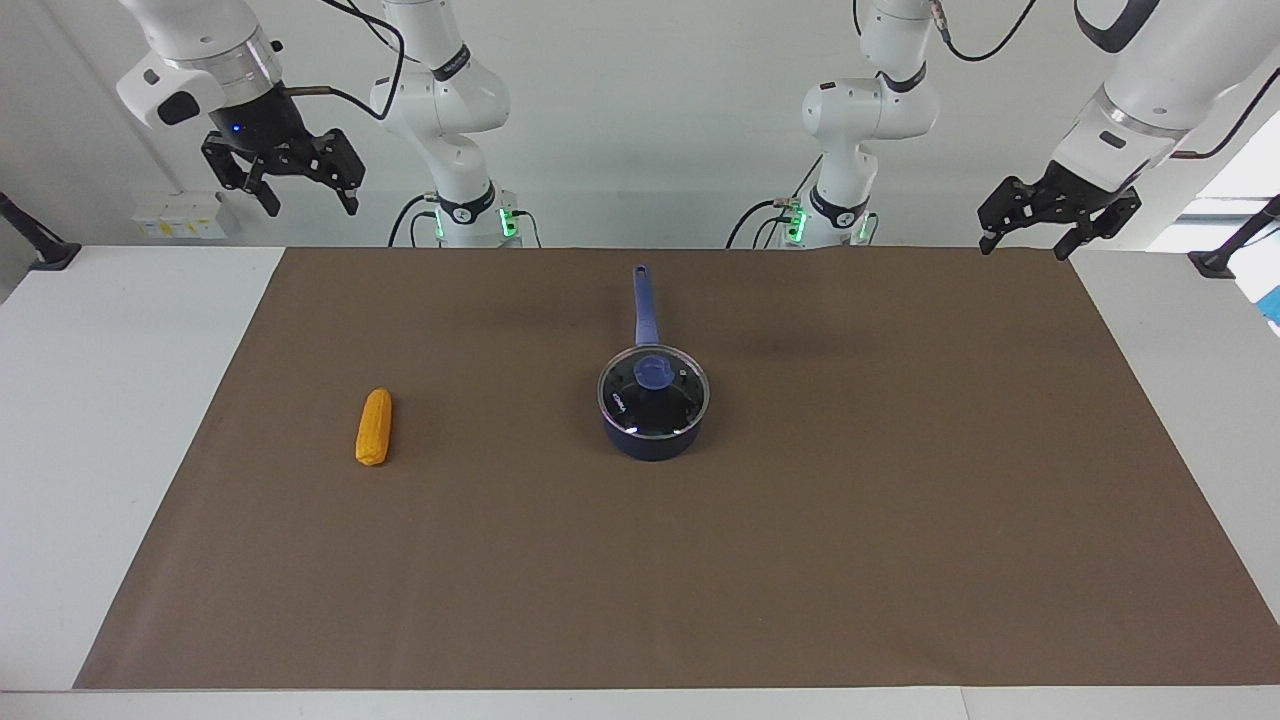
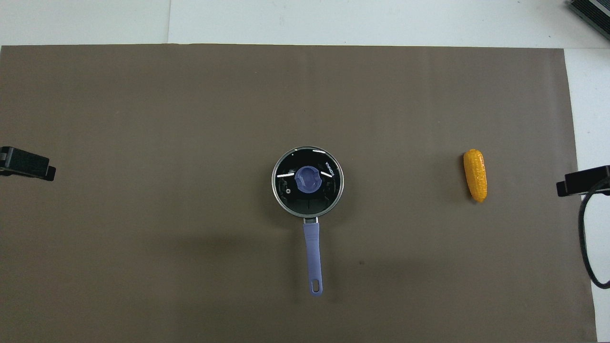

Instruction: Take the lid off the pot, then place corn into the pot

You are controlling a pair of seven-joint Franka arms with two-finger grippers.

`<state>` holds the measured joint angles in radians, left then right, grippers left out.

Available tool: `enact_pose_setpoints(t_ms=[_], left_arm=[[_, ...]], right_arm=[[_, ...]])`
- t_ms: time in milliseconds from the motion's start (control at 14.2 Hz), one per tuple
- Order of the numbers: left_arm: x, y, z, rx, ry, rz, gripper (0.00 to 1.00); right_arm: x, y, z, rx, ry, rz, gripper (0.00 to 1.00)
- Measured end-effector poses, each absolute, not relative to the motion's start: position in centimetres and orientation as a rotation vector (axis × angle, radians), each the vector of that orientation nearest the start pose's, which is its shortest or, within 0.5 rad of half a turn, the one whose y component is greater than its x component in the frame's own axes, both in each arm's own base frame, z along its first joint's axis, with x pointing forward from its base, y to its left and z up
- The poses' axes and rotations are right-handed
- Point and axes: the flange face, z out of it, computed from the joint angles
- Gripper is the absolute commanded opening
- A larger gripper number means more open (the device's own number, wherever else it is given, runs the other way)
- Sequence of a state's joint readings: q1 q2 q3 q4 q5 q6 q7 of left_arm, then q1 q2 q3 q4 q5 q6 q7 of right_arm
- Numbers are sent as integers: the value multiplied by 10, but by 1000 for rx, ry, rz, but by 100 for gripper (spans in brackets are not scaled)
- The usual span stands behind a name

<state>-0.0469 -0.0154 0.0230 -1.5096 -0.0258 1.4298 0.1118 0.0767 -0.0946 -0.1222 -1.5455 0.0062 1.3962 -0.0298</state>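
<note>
White wall backed the scene, and a white tabletop (image 1: 120,420) carried a broad brown mat (image 1: 800,520) that held everything. Both arms waited raised at the mat's two side ends: the right pincer (image 1: 296,190) hung high by the middle of the side edge at its own end, its fingers spread apart and empty, and the left pincer (image 1: 1035,228) hung by the middle of the side edge at its end, likewise parted and holding nothing. Near the mat's middle stood the pot (image 1: 652,432), upright, its long blue handle (image 1: 645,300) pointing straight toward the robots. On its rim sat the lid (image 1: 653,392), level and closed, with the blue knob (image 1: 655,372) at its centre. Well apart from the pot, toward the right arm's end, lay the corn (image 1: 374,427), flat on the mat with its length running toward and away from the robots. Nothing of the task was done yet. The lid looked stiff, smooth and breakable, probably light, so the knob seemed the only sound place to grip, taken from straight above. The corn looked light and rigid, its bumpy skin offering good purchase; closing across its narrow middle would probably suit it best.
</note>
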Motion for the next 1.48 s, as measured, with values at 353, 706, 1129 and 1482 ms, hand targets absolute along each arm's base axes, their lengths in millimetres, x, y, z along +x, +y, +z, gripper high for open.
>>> enact_pose_setpoints(t_ms=[353,706,1129,1482], left_arm=[[535,-17,650,-3160,230,99,100],[535,-17,650,-3160,230,96,100],[540,-27,640,-3158,257,107,100],[548,-70,614,-3150,314,94,100]], right_arm=[[505,-26,671,-3121,22,86,100],[505,-29,671,-3120,31,86,100],[503,-28,674,-3121,28,76,100],[518,-28,659,-3125,27,-35,100]])
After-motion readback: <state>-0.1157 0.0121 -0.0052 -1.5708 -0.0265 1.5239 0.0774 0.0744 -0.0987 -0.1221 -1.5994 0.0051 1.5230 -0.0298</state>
